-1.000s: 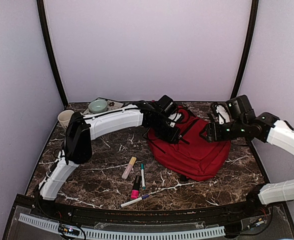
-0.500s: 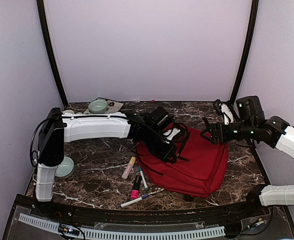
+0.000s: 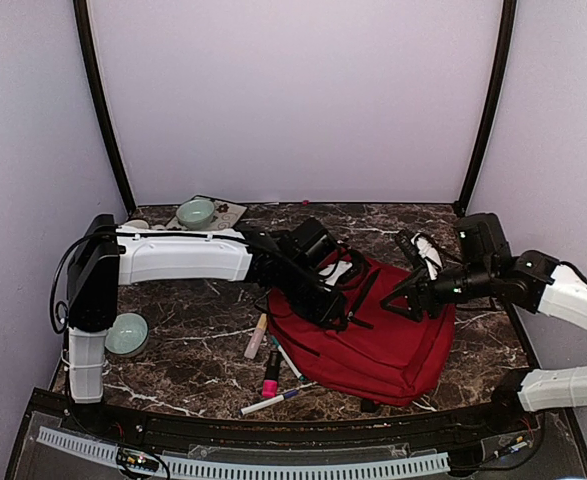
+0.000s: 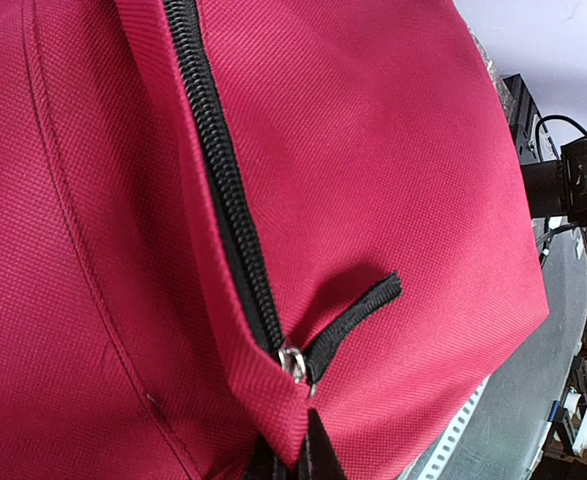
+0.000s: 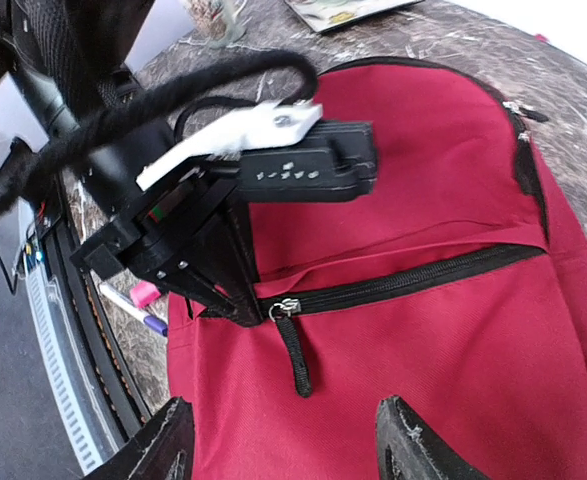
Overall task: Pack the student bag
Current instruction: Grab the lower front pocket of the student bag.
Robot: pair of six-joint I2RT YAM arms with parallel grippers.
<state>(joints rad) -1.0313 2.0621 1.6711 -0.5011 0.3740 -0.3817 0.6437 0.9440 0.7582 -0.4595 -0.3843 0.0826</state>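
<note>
Student bag lay flat on the dark marble tabletop, right of centre, front pocket facing up. Front pocket zip was closed along the whole run that showed. Its slider sat at the end nearest the left arm, and the black zip pull lay loose on the fabric.

Left gripper was clenched on the red fabric right at that zip end. Right gripper hovered low over the pocket, fingers spread, nothing between them, the pull just ahead.

Risks, as judgement:
- The pull is thin and limp, so the right fingers could close on fabric instead.
- A tug along the zip could slip the left pinch and bunch or drag the bag.
- The bag could then slide over the pens and markers just beside its left edge.

Containers:
- Nothing seen inside the bag, interior hidden.
- Pale green bowl at the left edge and another green bowl at the back; contents too small to tell.
</note>
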